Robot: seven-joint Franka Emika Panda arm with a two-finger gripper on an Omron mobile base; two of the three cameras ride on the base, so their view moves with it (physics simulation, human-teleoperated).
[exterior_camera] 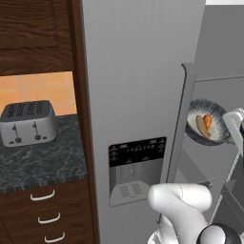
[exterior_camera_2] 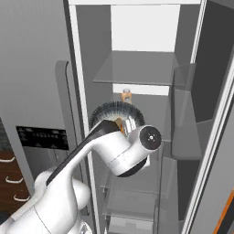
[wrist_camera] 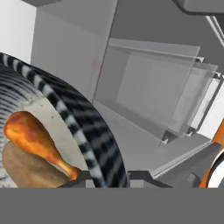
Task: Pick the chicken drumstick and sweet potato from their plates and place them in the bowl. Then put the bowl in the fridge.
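My gripper [wrist_camera: 109, 179] is shut on the rim of the bowl [wrist_camera: 85, 127], which has a dark striped outside and a pale inside. It holds the bowl tilted inside the open fridge [exterior_camera_2: 141, 68], above a glass shelf. In the bowl lie the chicken drumstick [wrist_camera: 33, 138], golden orange with a narrow bone end, and the sweet potato [wrist_camera: 26, 168], a tan-brown lump under it. From the left base view the bowl [exterior_camera: 207, 123] shows past the fridge door [exterior_camera: 133, 95] with both pieces in it. From the right, my arm partly hides the bowl [exterior_camera_2: 114, 112]. The plates are out of view.
Glass shelves [exterior_camera_2: 132, 73] and door bins [exterior_camera_2: 187, 114] line the fridge interior. A small jar [exterior_camera_2: 126, 96] stands at the back of a shelf. Left of the fridge, a toaster [exterior_camera: 27, 123] sits on a dark counter [exterior_camera: 43, 159] above wooden drawers [exterior_camera: 45, 209].
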